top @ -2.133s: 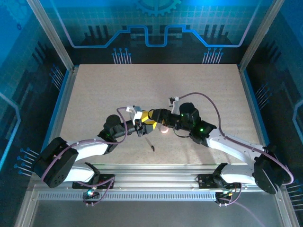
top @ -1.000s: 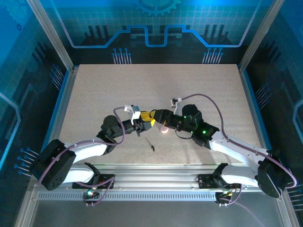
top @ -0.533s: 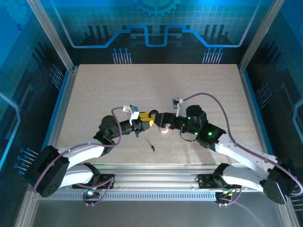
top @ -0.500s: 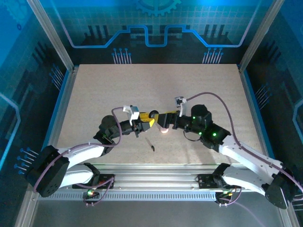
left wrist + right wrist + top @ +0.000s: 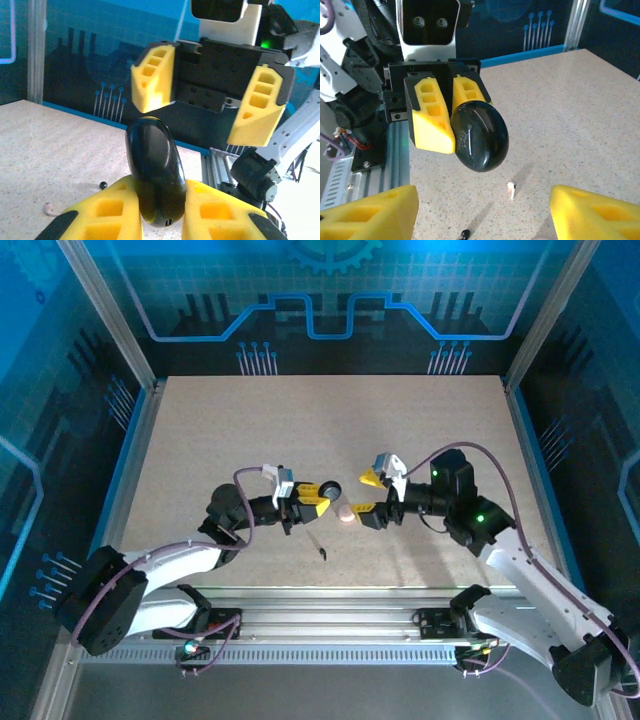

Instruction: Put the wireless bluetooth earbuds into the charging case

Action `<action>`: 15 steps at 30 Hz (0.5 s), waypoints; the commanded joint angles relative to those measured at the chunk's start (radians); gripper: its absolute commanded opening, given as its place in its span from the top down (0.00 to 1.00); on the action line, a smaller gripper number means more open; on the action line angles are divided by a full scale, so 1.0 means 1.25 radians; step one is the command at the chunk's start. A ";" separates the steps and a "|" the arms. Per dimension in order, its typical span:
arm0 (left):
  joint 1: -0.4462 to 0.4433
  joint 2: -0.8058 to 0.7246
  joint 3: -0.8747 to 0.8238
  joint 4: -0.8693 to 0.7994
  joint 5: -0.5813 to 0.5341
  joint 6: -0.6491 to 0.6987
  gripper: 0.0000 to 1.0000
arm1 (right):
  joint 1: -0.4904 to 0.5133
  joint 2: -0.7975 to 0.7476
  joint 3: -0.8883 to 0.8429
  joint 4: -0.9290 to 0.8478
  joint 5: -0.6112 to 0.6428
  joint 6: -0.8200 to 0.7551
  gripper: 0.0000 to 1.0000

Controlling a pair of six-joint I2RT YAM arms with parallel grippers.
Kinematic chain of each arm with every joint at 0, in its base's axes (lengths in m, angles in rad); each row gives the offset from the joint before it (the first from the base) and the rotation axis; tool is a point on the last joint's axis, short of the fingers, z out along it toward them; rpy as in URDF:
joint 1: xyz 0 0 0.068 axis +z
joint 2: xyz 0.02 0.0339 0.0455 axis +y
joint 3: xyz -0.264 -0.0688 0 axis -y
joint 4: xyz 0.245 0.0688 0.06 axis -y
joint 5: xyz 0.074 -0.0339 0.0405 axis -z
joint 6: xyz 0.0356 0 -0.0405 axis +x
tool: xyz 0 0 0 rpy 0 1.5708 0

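My left gripper (image 5: 312,494) is shut on the black, glossy, oval charging case (image 5: 155,175), held lid-closed above the table. The case (image 5: 480,135) sticks out past the left fingers toward my right gripper (image 5: 368,494). That gripper stands open just right of the case, facing it, with nothing between its fingers (image 5: 152,75). On the table below lie the earbuds: the pale one (image 5: 511,188) and the black one (image 5: 465,233). The pale earbud (image 5: 49,209) also lies low left in the left wrist view. The black earbud (image 5: 323,556) sits in front of both grippers.
A pink round disc (image 5: 346,514) lies on the table just below the gap between the two grippers. The speckled tabletop (image 5: 300,430) stretches away behind them. The metal rail (image 5: 320,605) runs along the near edge.
My right gripper has drawn back to the right, away from the case, and its jaws now stand apart. The left gripper keeps holding the case in nearly the same spot.
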 commanded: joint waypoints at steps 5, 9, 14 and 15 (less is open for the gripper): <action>-0.005 0.052 0.026 0.154 0.070 -0.054 0.88 | -0.004 0.097 0.094 -0.144 -0.147 -0.211 0.41; -0.006 0.051 0.022 0.162 0.072 -0.055 0.88 | -0.001 0.128 0.122 -0.157 -0.162 -0.226 0.42; -0.005 0.039 0.018 0.155 0.074 -0.046 0.88 | 0.003 0.165 0.155 -0.170 -0.197 -0.231 0.43; -0.006 0.037 0.017 0.155 0.072 -0.044 0.88 | 0.003 0.169 0.161 -0.171 -0.210 -0.231 0.43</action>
